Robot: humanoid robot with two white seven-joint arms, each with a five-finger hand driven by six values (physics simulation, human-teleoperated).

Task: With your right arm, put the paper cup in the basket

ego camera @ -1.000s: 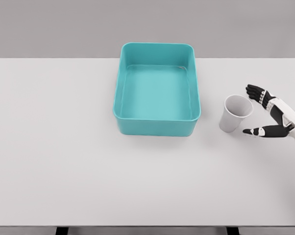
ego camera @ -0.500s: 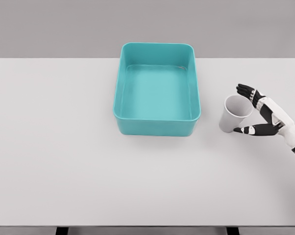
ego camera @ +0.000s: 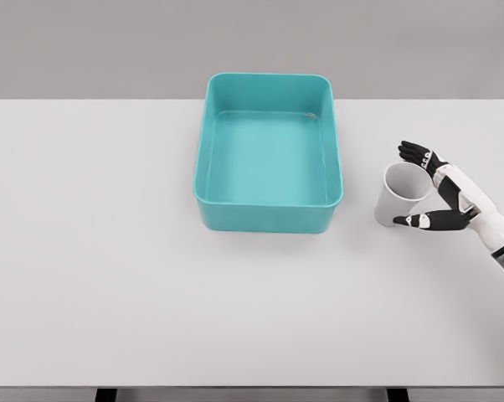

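The step in hand is the grasp. The paper cup point(ego camera: 402, 194) stands on the white tabletop point(ego camera: 110, 276), just right of the teal basket point(ego camera: 269, 218). The right hand point(ego camera: 440, 194) brackets it, spread wide (holding nothing yet). Next, I judge, the fingers point(ego camera: 413, 153) must close before lifting leftward over the rim.

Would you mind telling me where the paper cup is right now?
In the head view, the paper cup stands on the white table, just right of the teal basket, between the spread fingers of the right hand.
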